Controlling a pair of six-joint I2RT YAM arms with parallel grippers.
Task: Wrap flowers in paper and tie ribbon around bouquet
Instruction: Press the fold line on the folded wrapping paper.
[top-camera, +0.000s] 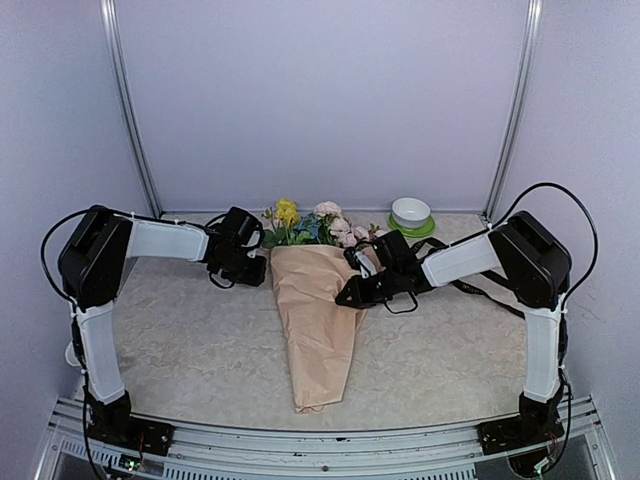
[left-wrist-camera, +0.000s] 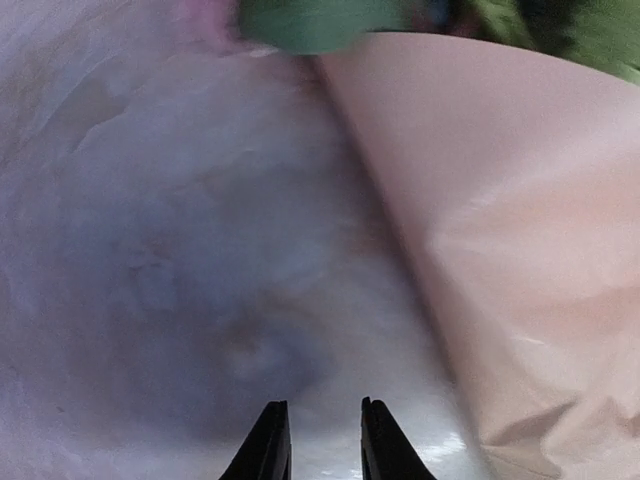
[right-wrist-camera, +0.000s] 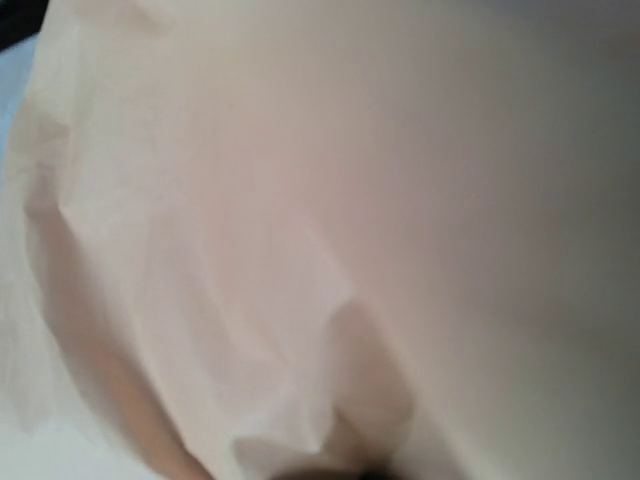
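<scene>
The bouquet lies in the middle of the table as a peach-tan paper (top-camera: 315, 320) cone, tip toward me. The flowers (top-camera: 305, 224), yellow, blue and pale pink, stick out of its far end. My left gripper (top-camera: 258, 270) sits low beside the cone's upper left edge. Its jaws (left-wrist-camera: 322, 405) stand a little apart with only table between them, the paper (left-wrist-camera: 520, 230) off to their right. My right gripper (top-camera: 350, 297) is at the cone's right edge. Paper (right-wrist-camera: 330, 200) fills the right wrist view, and a creased fold runs into the hidden jaws. A flat black strip (top-camera: 485, 296), apparently the ribbon, lies under my right forearm.
A white bowl (top-camera: 411, 211) on a green saucer stands at the back right near the wall. Metal frame posts (top-camera: 130, 110) rise at both back corners. A green blur (left-wrist-camera: 310, 25) of leaf or paper shows at the cone's mouth.
</scene>
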